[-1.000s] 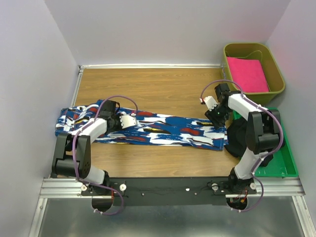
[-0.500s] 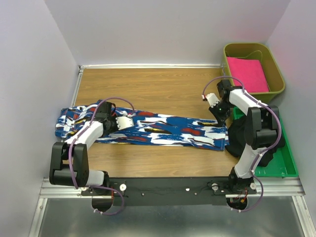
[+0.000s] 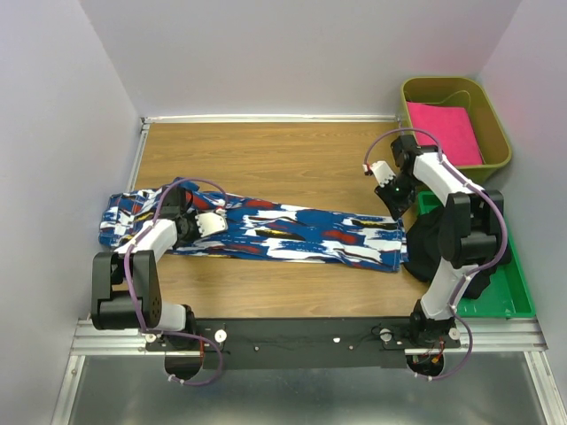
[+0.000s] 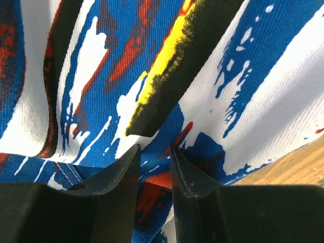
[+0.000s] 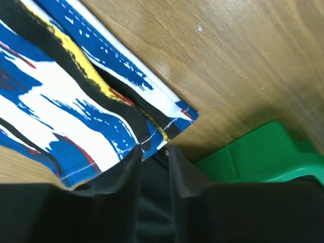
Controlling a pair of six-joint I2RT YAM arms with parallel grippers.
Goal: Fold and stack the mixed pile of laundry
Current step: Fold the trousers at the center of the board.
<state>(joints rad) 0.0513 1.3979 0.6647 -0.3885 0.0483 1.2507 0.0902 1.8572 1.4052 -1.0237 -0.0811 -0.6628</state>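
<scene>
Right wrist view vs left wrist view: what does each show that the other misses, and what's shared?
Right wrist only: a corner of the green plastic tray, and a stitched corner of the long blue cloth with white, red and black blotches. Left wrist only: that cloth's creased middle. Both: the cloth and the wooden table.

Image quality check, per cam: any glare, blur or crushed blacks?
Top external: even soft light, sharp, faint shadows on the table. Left wrist: blue cloth nearly fills the frame, weave crisp; left pincer a near-black silhouette. Right wrist: mild sheen on the table, right pincer lost in the dark bottom band, green tray slightly soft.
</scene>
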